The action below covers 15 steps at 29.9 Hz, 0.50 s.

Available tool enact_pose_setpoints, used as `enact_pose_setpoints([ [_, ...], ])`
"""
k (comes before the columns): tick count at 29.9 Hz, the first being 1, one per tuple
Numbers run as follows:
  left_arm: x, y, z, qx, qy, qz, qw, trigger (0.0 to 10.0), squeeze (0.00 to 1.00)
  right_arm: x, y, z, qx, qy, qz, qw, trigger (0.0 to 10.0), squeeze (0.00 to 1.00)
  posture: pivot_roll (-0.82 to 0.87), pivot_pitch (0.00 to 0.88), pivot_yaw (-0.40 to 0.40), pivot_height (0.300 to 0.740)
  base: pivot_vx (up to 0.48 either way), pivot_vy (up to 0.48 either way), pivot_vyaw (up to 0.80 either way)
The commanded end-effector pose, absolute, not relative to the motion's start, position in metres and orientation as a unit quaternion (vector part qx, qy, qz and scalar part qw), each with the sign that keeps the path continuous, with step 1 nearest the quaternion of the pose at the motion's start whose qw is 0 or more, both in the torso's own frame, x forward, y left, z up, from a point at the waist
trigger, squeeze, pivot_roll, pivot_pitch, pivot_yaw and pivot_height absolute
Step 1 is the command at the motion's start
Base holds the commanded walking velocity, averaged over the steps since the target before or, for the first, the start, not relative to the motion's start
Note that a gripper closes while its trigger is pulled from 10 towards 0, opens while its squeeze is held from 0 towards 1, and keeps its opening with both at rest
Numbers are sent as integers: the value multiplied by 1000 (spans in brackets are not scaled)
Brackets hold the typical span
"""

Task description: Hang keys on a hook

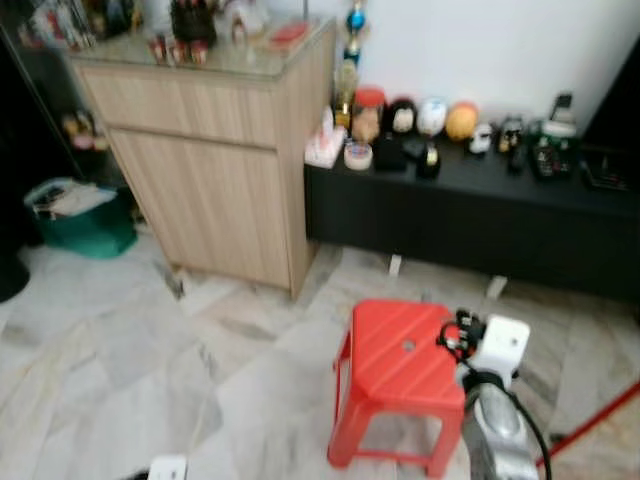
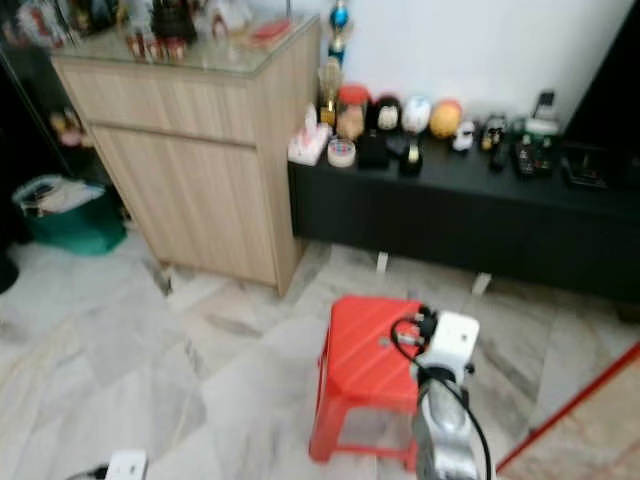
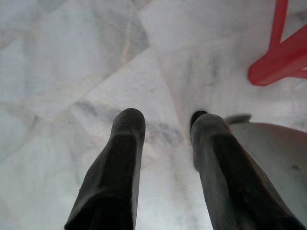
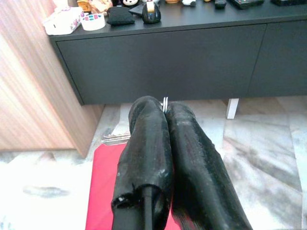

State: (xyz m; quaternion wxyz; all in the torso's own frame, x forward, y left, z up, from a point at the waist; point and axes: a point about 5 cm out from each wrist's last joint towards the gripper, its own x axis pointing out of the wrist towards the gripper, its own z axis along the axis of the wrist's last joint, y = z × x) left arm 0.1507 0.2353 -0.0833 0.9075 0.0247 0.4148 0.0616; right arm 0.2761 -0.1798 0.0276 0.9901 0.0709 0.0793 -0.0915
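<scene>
In the right wrist view my right gripper [image 4: 164, 108] is shut on the keys. A thin metal ring [image 4: 165, 102] pokes out between the fingertips, and silvery keys [image 4: 116, 139] hang beside the left finger. The right arm's white wrist [image 1: 497, 346] hovers over a red plastic stool [image 1: 400, 360], facing the black low console [image 1: 470, 220]. My left gripper [image 3: 165, 124] is open above the marble floor [image 3: 72, 62], with nothing between its fingers. One stool leg [image 3: 283, 57] stands close to it.
A tall wooden cabinet [image 1: 220, 170] stands at the left, butted against the console, which carries several small ornaments and gadgets [image 1: 430, 125]. A green bin [image 1: 85, 215] sits at the far left. The red edge of a marble-patterned panel slants at the right, and my left arm's white wrist shows at the bottom of the head view.
</scene>
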Motion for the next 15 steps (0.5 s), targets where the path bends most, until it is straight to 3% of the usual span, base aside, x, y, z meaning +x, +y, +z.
enact_pose_setpoints([
  [1,142,235,-87,16,429,65,901,10000,0,275,-186,27,69,81,-101,989,10000,0,26,0,4,740,-330,0,0],
  [10,126,247,-89,14,446,72,892,10000,0,275,-187,26,65,84,-104,989,10000,0,23,0,3,740,-324,0,0],
  [15,125,247,-90,14,449,71,891,10000,0,275,-187,26,66,88,-107,988,10000,0,22,0,3,740,0,0,-163],
])
